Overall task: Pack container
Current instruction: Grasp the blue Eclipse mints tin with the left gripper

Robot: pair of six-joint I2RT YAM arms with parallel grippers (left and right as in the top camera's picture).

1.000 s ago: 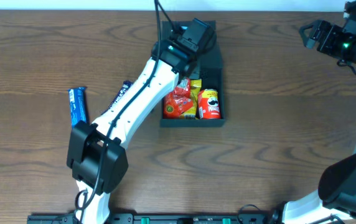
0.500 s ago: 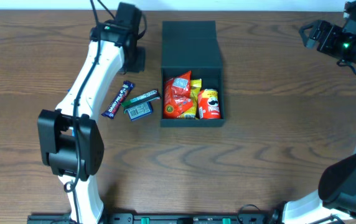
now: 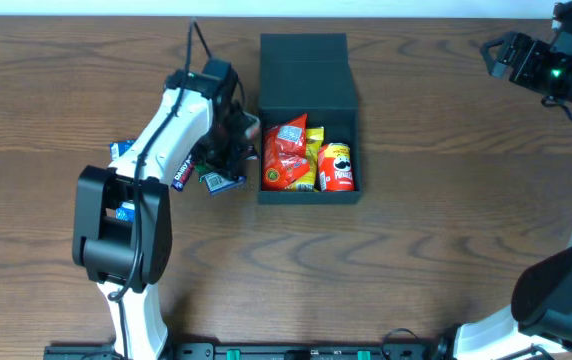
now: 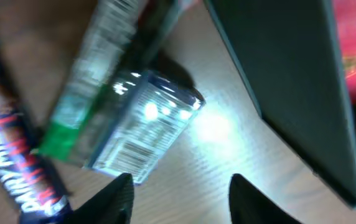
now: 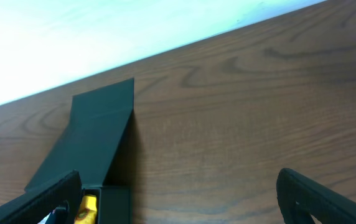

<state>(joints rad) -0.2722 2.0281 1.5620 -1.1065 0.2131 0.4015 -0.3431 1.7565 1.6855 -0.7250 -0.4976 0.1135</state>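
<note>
The dark container (image 3: 307, 192) lies open at mid table, its flap lid (image 3: 304, 68) folded back. Inside are a red snack bag (image 3: 286, 160), a yellow pack (image 3: 314, 138) and a small red crisps can (image 3: 337, 166). My left gripper (image 3: 236, 138) hovers low just left of the box, open and holding nothing. In the left wrist view the left gripper (image 4: 184, 200) hangs over bare wood, with a blue and white pack (image 4: 134, 121) just beyond the fingertips and the container wall (image 4: 290, 81) to the right. My right gripper (image 3: 496, 55) stands wide open at the far right, away from everything.
A purple chocolate bar (image 3: 180, 177) and the green pack (image 3: 224, 181) lie left of the box. A blue bar (image 3: 120, 150) peeks out from under the left arm. The right wrist view shows the lid (image 5: 97, 130) and open wood to its right.
The left arm left the box, swung a short way to the left, then came back down beside the box over the loose packs. Its jaws opened. The right arm stayed still.
</note>
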